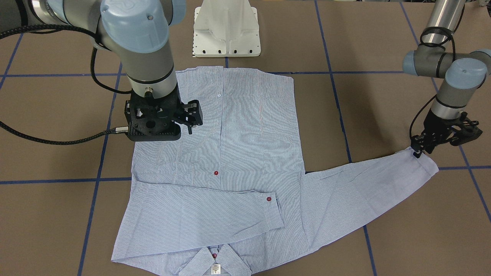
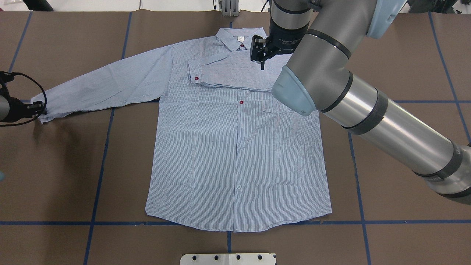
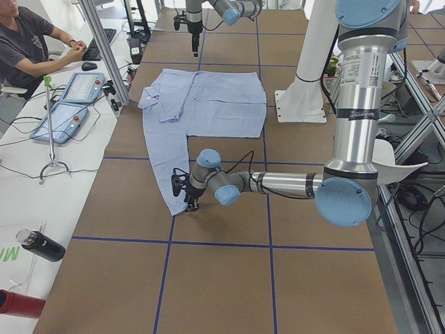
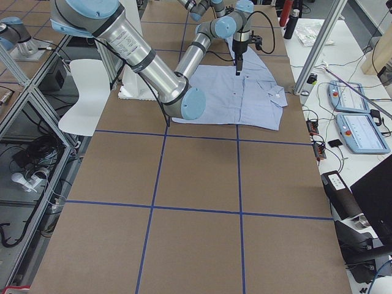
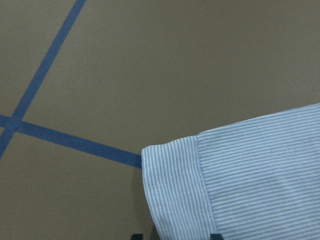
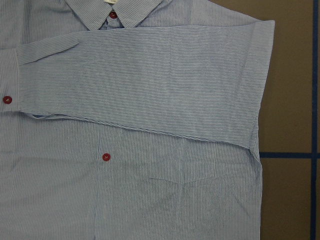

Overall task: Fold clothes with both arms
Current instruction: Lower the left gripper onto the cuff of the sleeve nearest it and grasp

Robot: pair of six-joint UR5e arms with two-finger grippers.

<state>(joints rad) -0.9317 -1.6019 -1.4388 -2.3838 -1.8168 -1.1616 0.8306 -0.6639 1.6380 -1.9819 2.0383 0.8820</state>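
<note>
The left gripper (image 1: 417, 152) has its fingertips at the edge of the cuff (image 1: 425, 163) of the one outstretched sleeve (image 1: 368, 189), low at the table (image 1: 402, 237). In the left wrist view two dark fingertips sit at the bottom edge on either side of the cuff (image 5: 172, 192), so the fingers stand around the cuff; whether they are pressed closed on it cannot be told. The right gripper (image 2: 262, 55) hangs above the shirt (image 2: 235, 147) near its collar (image 2: 235, 38), apart from the cloth, and its fingers are spread wide open.

There is one shirt, light blue with fine white stripes, lying flat and front-up in the middle of the table, collar away from the robot's base (image 1: 226, 30) and hem toward it. It has two sleeves: one is folded across the chest (image 6: 140, 85) with its cuff just below the collar, the other reaches out straight toward the robot's left. Three red buttons show: one at the collar (image 2: 242, 46), one on the folded cuff (image 2: 197, 78), one on the placket (image 2: 241, 102). One pale button (image 2: 238, 187) shows lower on the placket. A small label (image 2: 240, 38) sits inside the collar.

Two arms are in view, the left arm (image 1: 445, 65) and the right arm (image 2: 368, 106), the right reaching across the shirt's body. Blue tape lines (image 2: 99, 176) cross the brown table. In the left side view one person (image 3: 31, 42) sits at a desk beyond the table.
</note>
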